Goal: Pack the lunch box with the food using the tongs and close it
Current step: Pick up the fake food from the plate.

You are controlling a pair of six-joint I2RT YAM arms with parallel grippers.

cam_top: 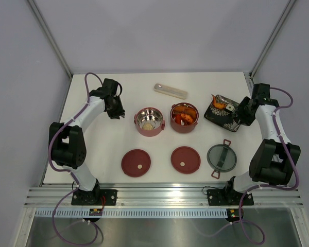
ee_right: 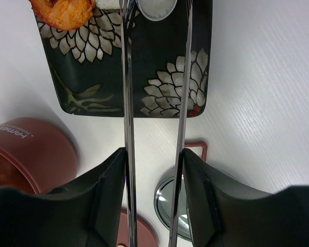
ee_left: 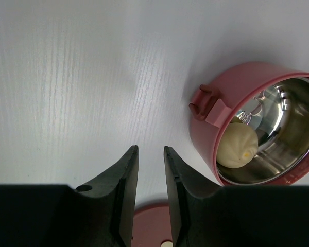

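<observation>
On the white desk point(cam_top: 159, 146) the right tool point(ee_right: 154, 154) grips the tongs point(ee_right: 125, 77) half-squeezed, their arms straddling the white piece point(ee_right: 155, 6) on the black tray point(ee_right: 159, 67), seemingly to lift it toward the open bowls point(cam_top: 150, 133), while the left tool point(ee_left: 150, 154) hovers beside them, slightly open and empty.

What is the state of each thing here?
Left maroon round bowl: open, white bun inside.
Right maroon round bowl: open, orange food inside.
Two flat maroon disc lids: off.
Grey round top lid: off.
Slim silver metal tongs: in right gripper.
Left gripper: open, empty.
</observation>
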